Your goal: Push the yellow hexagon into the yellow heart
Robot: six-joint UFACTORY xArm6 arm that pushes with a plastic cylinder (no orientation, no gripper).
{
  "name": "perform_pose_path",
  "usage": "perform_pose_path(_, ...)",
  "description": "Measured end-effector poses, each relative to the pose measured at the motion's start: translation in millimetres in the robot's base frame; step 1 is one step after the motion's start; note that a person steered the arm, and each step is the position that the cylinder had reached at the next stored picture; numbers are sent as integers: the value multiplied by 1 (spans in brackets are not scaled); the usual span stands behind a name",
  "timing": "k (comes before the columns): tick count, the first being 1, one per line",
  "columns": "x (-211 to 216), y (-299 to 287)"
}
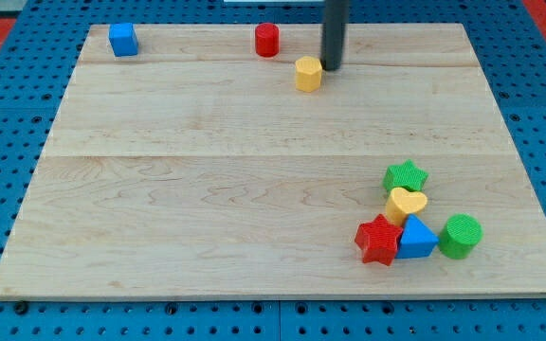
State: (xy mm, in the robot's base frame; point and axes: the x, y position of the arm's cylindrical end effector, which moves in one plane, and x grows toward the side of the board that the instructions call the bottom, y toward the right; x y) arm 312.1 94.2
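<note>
The yellow hexagon (308, 73) sits near the view's top, a little right of centre. My tip (332, 67) stands right against its right side, touching or almost touching it. The yellow heart (406, 204) lies far off at the view's lower right, inside a tight cluster of blocks. The rod comes down from the view's top edge.
Around the heart: a green star (406, 176) above it, a red star (379, 240) at lower left, a blue triangle (417, 238) below, a green cylinder (460, 236) to the right. A red cylinder (267, 40) and a blue cube (123, 39) stand along the board's top edge.
</note>
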Motion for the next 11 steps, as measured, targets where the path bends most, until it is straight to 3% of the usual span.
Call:
perform_pose_path(1,-12,18)
perform_pose_path(2,-47,-21)
perform_pose_path(3,-19,-54)
perform_pose_path(4,53,-31)
perform_pose_path(5,2,-29)
perform_pose_path(6,27,-72)
perform_pose_path(7,95,-55)
perform_pose_path(8,141,5)
perform_pose_path(9,107,-34)
perform_pose_path(10,142,-61)
perform_pose_path(11,196,-11)
